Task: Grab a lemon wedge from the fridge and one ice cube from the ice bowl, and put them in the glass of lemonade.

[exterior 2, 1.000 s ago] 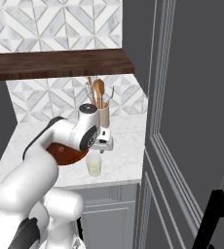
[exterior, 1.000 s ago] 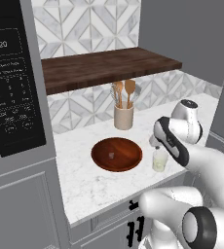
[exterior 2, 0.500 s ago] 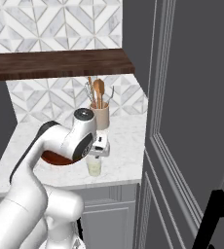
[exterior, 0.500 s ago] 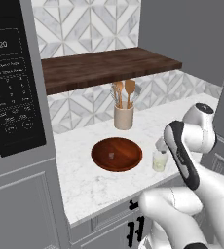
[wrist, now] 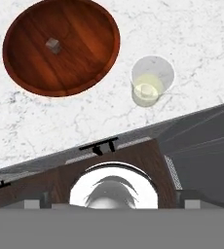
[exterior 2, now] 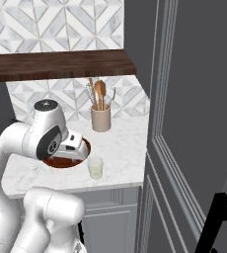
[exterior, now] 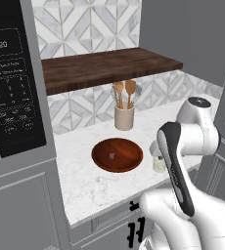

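The marble counter (exterior: pixel 100 188), white with grey veining, is carrying everything here, and the ice bowl (exterior: pixel 117 155) serves as the landmark on it. That bowl is sitting wide, shallow and round, its reddish-brown wood shining glossily. Behind it a beige cylindrical crock (exterior: pixel 124 117) is holding wooden spoons upright. Just beside the bowl, near the counter's front edge, the glass of lemonade (wrist: pixel 151 80) is standing clear, with pale yellowish liquid low inside. The ice cube (wrist: pixel 53 46), tiny and greyish, is lying on the bowl's floor. The white arm is bending over the glass, its hand looking straight down, jaws spread wide and holding nothing.
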